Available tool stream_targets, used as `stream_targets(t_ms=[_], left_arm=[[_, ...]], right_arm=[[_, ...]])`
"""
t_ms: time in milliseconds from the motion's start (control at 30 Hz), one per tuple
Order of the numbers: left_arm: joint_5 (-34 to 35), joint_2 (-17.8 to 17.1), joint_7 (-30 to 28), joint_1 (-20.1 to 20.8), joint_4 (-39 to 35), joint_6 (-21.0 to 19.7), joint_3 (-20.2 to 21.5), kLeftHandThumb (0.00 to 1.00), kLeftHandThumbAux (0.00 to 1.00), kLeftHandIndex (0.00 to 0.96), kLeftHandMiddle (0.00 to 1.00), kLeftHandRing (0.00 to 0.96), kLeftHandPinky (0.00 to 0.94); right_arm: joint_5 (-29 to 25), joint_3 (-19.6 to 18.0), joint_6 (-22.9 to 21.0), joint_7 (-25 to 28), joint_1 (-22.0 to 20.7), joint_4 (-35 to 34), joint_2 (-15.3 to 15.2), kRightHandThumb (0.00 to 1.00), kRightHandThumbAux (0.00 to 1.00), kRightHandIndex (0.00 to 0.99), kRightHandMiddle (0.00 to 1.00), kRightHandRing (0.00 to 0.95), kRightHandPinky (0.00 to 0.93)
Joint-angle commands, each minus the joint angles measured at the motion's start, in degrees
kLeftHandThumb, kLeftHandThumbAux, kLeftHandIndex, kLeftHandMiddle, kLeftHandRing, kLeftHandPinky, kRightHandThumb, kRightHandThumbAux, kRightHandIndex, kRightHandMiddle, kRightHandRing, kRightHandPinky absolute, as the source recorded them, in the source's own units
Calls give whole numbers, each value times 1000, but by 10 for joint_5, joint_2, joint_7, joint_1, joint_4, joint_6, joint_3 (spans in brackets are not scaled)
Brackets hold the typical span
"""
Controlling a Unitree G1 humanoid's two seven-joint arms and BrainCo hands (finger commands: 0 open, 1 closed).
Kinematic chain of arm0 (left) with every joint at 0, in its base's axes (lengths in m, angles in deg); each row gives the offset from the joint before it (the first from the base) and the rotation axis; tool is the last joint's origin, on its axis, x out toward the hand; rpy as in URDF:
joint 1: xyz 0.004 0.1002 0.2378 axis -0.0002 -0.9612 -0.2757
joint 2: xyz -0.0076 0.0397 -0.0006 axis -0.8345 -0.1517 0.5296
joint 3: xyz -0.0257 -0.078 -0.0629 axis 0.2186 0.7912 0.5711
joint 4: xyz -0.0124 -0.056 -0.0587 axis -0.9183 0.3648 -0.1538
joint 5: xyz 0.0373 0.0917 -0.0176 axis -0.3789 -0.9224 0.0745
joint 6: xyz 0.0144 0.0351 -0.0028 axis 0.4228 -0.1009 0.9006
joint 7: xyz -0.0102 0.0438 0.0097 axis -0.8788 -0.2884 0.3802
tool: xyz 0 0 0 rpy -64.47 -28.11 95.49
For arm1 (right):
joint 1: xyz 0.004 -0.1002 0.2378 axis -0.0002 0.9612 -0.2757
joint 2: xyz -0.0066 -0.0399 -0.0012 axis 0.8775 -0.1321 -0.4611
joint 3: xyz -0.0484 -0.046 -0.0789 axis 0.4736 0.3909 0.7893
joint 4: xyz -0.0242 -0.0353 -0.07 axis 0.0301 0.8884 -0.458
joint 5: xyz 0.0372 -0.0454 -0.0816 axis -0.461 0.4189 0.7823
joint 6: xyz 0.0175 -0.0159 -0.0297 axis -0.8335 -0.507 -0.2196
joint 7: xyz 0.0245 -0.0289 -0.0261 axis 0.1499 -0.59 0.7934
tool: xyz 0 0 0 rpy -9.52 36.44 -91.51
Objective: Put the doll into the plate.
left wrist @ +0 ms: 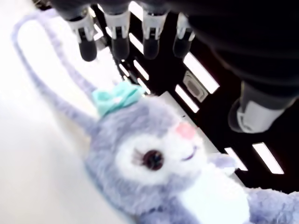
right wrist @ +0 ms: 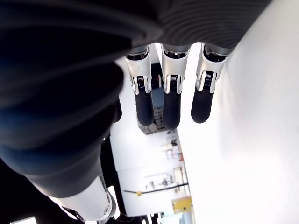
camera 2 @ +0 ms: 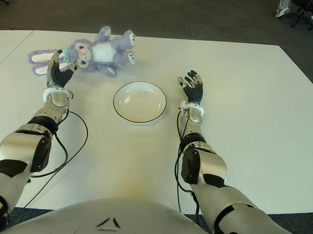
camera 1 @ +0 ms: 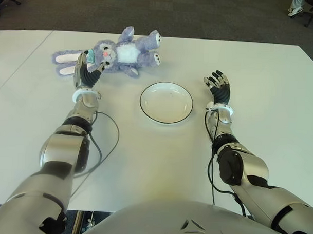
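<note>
The doll (camera 1: 115,53) lay on the table (camera 1: 260,90), beyond the plate (camera 1: 166,102) and toward the robot's left, its long axis running sideways: ears leftmost, feet nearest the plate's far edge. The left hand (camera 1: 87,69) stood at the doll's head, fingers (left wrist: 117,39) spread wide above it and holding nothing; it was clearly the nearer hand. The right hand (camera 1: 218,87) showed right of the plate, fingers relaxed, well apart from the doll.

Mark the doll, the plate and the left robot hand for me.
doll (camera 1: 129,53), left eye view, on its white belly.
plate (camera 1: 166,102), left eye view, on its bare white centre.
left robot hand (camera 1: 86,72), left eye view, on the hand's back, at the doll's head.
</note>
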Motion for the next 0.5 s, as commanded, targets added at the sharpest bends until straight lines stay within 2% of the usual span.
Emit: stream_targets(t_ms=[33,267,300,400,500], left_arm=[[-49,-19,43,51,11,-24,-44,290,437,0,31,72,108],[-87,-42,62,81,15,-44,-82,249,404,0,21,66,126],[-92,-45,59,86,16,-48,-88,276,363,0,26,70,136],[-113,-51,54,105,18,-63,-112,265,381,0,13,63,142],[-129,-53,57,113,19,-71,-133,293,381,0,8,48,77]], right_arm=[[-13,-12,-91,-10,120,79,32,282,858,169,199,205,233],[-16,-16,-91,-10,119,79,33,299,863,180,205,209,233],[-16,-16,-91,-9,119,79,34,302,864,183,204,208,229],[-16,-15,-89,-8,119,79,34,308,868,184,201,206,227],[-15,-15,-89,-9,119,79,35,310,868,186,200,205,228]])
